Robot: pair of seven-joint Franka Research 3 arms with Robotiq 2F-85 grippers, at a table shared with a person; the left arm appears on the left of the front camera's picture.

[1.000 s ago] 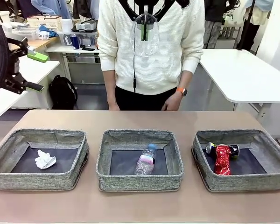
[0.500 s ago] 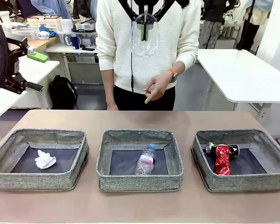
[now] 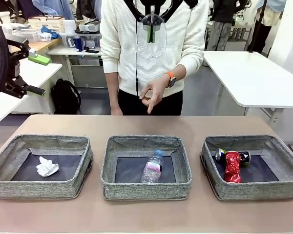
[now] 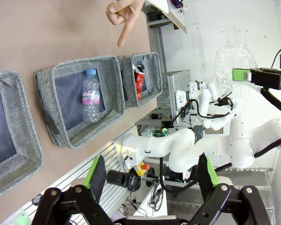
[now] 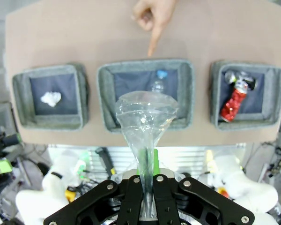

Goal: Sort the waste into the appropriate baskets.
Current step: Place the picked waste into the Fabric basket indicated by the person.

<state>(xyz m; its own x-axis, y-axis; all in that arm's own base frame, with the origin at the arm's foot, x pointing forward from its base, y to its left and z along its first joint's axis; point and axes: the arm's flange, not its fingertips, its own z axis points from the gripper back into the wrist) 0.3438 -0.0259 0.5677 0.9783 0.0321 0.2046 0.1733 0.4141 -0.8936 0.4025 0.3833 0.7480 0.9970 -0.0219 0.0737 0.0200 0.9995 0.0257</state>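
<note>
1. The right tool (image 3: 150,30) hangs high above the bench (image 3: 146,124), its fingers pressed together on the rim of a clear plastic cup (image 5: 145,119), which dangles bottom-down in front of the person's chest.
2. In the right wrist view the cup lies directly over the middle basket (image 5: 145,93), so that basket is straight below the tool; the drop seems to call for little or no sideways travel.
3. The person's hand (image 3: 150,92) points one finger down toward the far rim of that same middle basket, which I take as a cue for where the cup belongs.
4. The bottle (image 3: 152,166) already lies in the middle basket, blue cap toward the person, its long axis running from the far side to the near side with a slight slant.
5. The left tool (image 4: 152,176) is held up and well off to the left with its fingers spread and nothing between them, far from all three baskets; the right arm is plainly the nearer one.
6. The crumpled paper (image 3: 47,167) rests in the left basket (image 3: 41,185); the crushed red can (image 3: 233,167), touching a dark one, lies in the right basket (image 3: 254,187).
7. The baskets are grey woven cloth with soft, sagging walls and dark flat floors; the cup is thin, see-through and dented, likely light and slow to fall.
</note>
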